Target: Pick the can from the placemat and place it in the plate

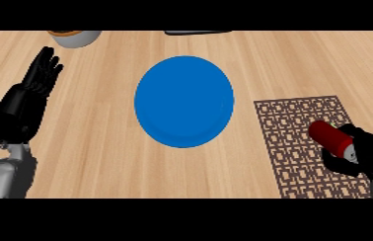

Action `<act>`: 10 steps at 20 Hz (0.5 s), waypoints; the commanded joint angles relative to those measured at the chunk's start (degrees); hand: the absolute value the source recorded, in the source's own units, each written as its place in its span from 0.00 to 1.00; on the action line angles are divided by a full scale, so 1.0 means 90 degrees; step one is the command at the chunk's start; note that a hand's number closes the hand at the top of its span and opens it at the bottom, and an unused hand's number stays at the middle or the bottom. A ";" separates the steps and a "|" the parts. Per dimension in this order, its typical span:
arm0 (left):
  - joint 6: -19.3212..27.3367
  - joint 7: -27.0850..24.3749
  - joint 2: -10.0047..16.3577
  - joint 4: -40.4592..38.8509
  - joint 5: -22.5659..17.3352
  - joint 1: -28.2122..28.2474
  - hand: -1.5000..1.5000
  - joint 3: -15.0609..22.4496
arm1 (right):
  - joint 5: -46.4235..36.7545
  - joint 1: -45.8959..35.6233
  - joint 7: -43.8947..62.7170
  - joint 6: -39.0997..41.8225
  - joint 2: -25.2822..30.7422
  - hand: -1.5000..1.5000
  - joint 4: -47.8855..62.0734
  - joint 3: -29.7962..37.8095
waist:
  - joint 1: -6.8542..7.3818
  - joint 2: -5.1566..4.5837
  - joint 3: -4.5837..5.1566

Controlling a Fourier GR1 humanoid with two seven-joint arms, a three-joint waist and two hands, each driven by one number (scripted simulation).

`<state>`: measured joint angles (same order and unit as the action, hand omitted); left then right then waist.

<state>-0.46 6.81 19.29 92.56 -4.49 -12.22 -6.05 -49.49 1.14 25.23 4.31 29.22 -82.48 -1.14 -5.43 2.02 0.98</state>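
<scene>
Head view: red cylindrical can [329,136] is seen tilted over the brown lattice placemat [295,136], enclosed by curled fingers of the black right hand [359,145]. Round blue plate [185,100] is noted leftward, well apart. Black left hand [29,94] is rested open, fingers straight, at the left edge.

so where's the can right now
In the head view the red can is at the far right, over the patterned placemat, with the right hand curled round it; the blue plate sits to its left.
</scene>
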 commanded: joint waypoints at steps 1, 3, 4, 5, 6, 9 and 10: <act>0.0034 0.0094 -0.0035 0.0083 0.0028 -0.0036 0.50 0.0042 | -0.0517 0.1133 0.1338 -0.0420 -0.0166 1.00 -0.1199 0.0181 | 0.0037 -0.0097 -0.0078; -0.0078 0.0106 0.0009 0.0161 -0.0052 0.0018 0.50 0.0022 | -0.0917 0.1910 0.1550 -0.0923 -0.0519 1.00 -0.2032 -0.0072 | 0.0130 -0.0119 -0.0087; -0.0099 -0.0130 -0.0086 0.0267 -0.0022 0.0326 0.50 0.0078 | -0.0913 0.2133 0.1701 -0.0747 -0.0340 1.00 -0.2677 0.0061 | 0.0207 -0.0121 -0.0082; -0.0249 -0.0152 -0.0002 0.0188 -0.0128 0.0268 0.50 0.0023 | -0.1044 0.2370 0.1901 -0.0842 -0.0685 1.00 -0.3238 -0.0222 | 0.0206 -0.0127 -0.0081; -0.0193 0.0172 0.0050 0.0374 -0.0118 0.0113 0.50 0.0038 | -0.1098 0.2657 0.1974 -0.0745 -0.0770 1.00 -0.3783 -0.0407 | 0.0246 -0.0128 -0.0088; -0.0165 0.0088 -0.0099 0.0224 -0.0034 -0.0033 0.50 0.0169 | -0.1238 0.2903 0.2108 -0.0591 -0.0852 1.00 -0.5045 -0.0674 | 0.0371 -0.0176 -0.0094; -0.0131 0.0086 -0.0153 0.0052 -0.0016 -0.0242 0.50 0.0205 | -0.1485 0.2558 0.2181 -0.0706 -0.1036 1.00 -0.5195 -0.0984 | 0.0386 -0.0190 -0.0093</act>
<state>-1.58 7.38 18.68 94.22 -4.89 -12.30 -5.07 -58.90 22.69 41.47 -1.54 22.67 -117.81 -5.51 -3.08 0.79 0.29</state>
